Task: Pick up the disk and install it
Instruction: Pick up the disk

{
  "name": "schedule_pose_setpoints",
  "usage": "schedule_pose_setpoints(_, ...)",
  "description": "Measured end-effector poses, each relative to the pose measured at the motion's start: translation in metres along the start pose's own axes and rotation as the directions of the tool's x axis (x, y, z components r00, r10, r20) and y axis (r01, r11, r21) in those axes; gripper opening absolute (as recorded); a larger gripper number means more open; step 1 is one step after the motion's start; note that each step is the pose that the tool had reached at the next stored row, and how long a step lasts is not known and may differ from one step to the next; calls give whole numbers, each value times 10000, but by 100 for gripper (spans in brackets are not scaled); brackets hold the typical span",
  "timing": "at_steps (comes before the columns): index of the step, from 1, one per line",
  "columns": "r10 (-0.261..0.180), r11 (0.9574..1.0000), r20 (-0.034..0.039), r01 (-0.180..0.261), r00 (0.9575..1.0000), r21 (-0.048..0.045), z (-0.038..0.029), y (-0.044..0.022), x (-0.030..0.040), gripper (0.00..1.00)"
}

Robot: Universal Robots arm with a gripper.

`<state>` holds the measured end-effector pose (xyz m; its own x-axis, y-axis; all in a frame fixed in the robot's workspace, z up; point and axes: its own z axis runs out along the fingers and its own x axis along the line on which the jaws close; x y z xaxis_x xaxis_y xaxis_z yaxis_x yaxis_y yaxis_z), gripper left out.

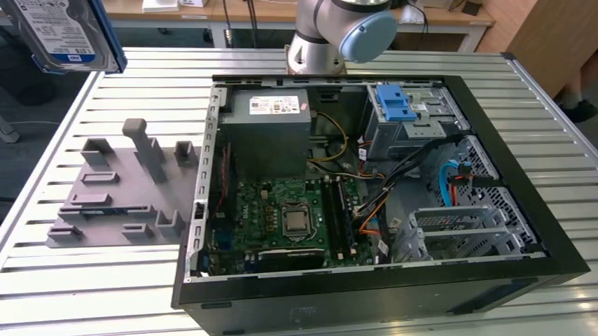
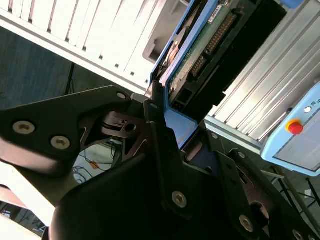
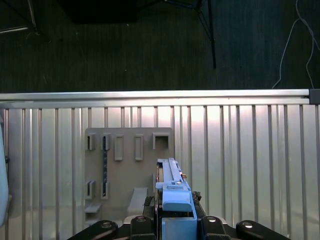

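Disk [image 1: 67, 33] in the upper left corner of the exterior view, close to the camera and partly cut by the frame edge, blue-and-white label facing out, a dark blue rail down its side. Same disk [image 3: 172, 192] edge-on in the first wrist view, blue rail uppermost, seated between the black links of the gripper [image 3: 174, 226]. In the second wrist view, green circuit-board side of the disk [image 2: 205, 47] turned to the lens. Gripper [image 2: 175, 125] clamped tight on it there, one black finger [image 2: 156, 120] pressed against the blue rail.

Left of centre in the exterior view, a grey fixture [image 1: 122, 189] with upright slots and posts, flat on the slatted metal table [image 1: 94, 280]. Same fixture [image 3: 125, 165] and table [image 3: 250, 150] beyond the disk in the first wrist view.

Centre and right of the exterior view, an open black computer case [image 1: 374, 297] lying on its side. Inside it:
- green motherboard [image 1: 285, 217] at lower centre
- grey power supply [image 1: 271, 133] with a white sticker at upper centre
- blue latch piece [image 1: 397, 105] on the drive cage [image 1: 425, 126] at upper right
- metal bay [image 1: 467, 231] at lower right

Top centre, behind the case, the robot arm's base [image 1: 332, 31]. In the second wrist view, a pale blue pendant [image 2: 295, 142] with a red button.
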<state>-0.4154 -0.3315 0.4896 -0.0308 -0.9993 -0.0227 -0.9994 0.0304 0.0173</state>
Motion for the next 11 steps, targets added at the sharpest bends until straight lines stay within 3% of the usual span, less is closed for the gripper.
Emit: schedule_pose_setpoints(11,-1,10000,0,1,10000,1,-1,-60,-2,36)
